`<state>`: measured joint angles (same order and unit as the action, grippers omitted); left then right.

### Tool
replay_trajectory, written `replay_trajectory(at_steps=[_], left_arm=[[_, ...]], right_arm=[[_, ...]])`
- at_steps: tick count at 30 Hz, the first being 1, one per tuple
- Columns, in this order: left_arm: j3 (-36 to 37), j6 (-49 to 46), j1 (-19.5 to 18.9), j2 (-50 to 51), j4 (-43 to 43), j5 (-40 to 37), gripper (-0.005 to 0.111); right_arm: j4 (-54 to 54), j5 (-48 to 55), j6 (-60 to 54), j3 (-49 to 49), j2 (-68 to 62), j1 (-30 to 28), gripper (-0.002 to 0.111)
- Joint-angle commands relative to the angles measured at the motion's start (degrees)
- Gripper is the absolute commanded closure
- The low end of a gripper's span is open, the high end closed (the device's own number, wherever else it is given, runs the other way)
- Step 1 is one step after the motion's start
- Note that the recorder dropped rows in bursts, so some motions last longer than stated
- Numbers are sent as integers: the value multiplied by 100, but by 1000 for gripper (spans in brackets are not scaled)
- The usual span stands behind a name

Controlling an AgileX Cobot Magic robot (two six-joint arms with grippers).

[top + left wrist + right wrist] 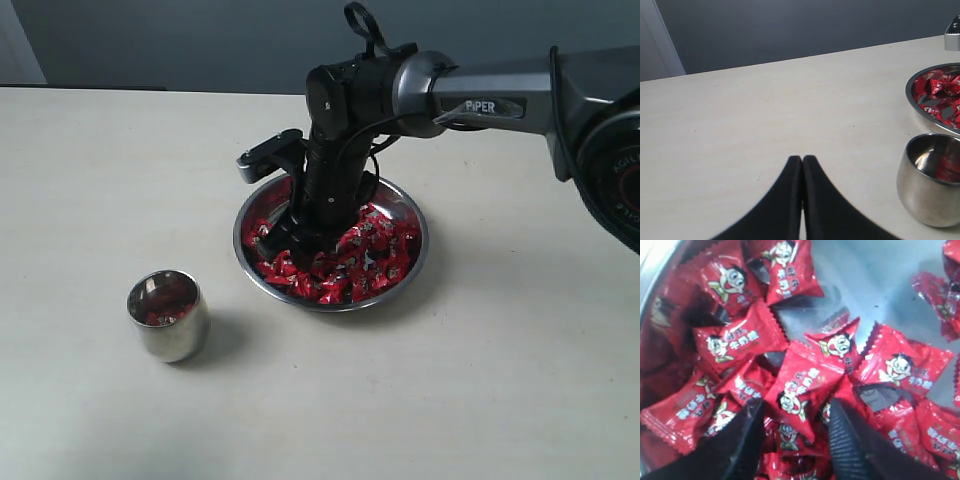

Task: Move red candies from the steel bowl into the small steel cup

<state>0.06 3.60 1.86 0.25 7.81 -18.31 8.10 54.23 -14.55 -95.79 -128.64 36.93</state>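
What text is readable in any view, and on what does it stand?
"PIPER": white letters on the grey metal link of the right arm.
Red shiny candy wrappers: white characters beside a cartoon face, reading "旺仔牛奶糖".
Black round joint housing at the exterior view's right edge: faint lettering, too small to read.
Wide shallow steel bowl and small steel cup: no text.

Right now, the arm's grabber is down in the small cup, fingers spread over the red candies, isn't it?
Not the cup. The grabber is down in the wide steel bowl, fingers spread over the red candies there. The small cup stands apart on the table, nothing touching it. The exterior view shows this.
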Motion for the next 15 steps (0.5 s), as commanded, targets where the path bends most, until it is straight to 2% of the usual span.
replay_trajectory(at_steps=[1, 4, 6, 15], left_arm=[[-6, 31, -15, -25, -16, 54, 106], [-6, 31, -15, -25, -16, 54, 106], [-6, 31, -15, -25, -16, 54, 106], [-6, 31, -15, -25, -16, 54, 106]], right_arm=[[2, -106, -22, -13, 25, -28, 86], [2, -121, -22, -13, 25, -28, 104], [-8, -121, -22, -13, 25, -28, 109], [-45, -234, -22, -13, 238, -28, 109]])
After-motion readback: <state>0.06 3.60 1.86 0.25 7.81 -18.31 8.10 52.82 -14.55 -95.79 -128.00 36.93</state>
